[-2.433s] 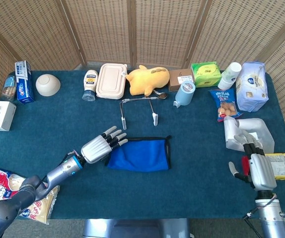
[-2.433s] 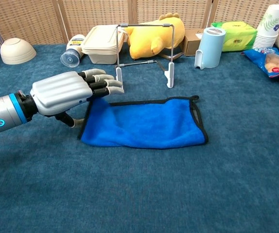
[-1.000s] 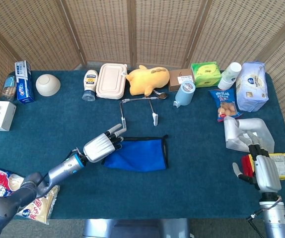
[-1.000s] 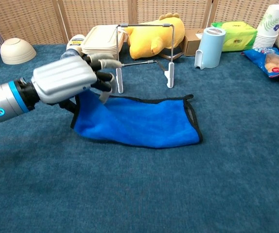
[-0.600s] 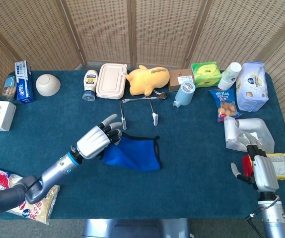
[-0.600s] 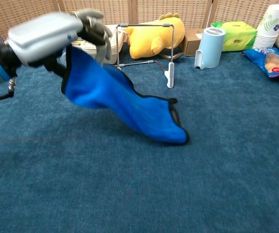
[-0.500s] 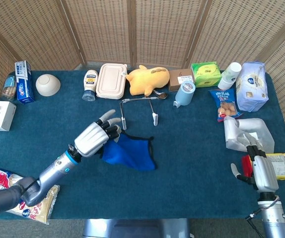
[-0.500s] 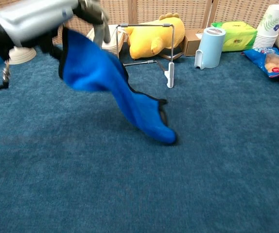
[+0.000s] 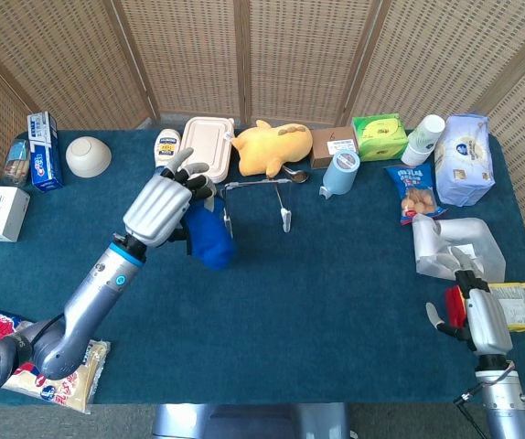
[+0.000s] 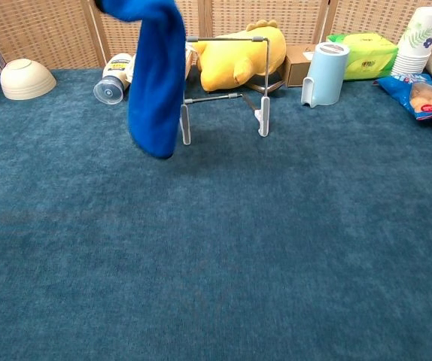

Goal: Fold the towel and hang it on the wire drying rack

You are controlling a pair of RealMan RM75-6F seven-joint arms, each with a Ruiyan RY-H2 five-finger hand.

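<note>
I have the blue towel pinched in my left hand and lifted clear of the blue tablecloth, so that it hangs straight down in a narrow folded drape. Holding it by the top edge lets its own weight keep the fold together, which is what I want for draping it over a bar. In the chest view the towel's lower end hangs just left of the wire drying rack, overlapping the rack's left leg, and I judge it sits slightly in front of the rack, not over it yet.

The rack stands upright with its top bar running left to right, just in front of the yellow plush toy and the beige lunch box. The next move, as I see it, is to carry the towel right and a little further back until its middle is above the top bar, then lower it so the two halves fall on either side.

My right hand hovers at the near right edge of the table, holding nothing (whether its fingers are spread or curled I cannot tell from here).
</note>
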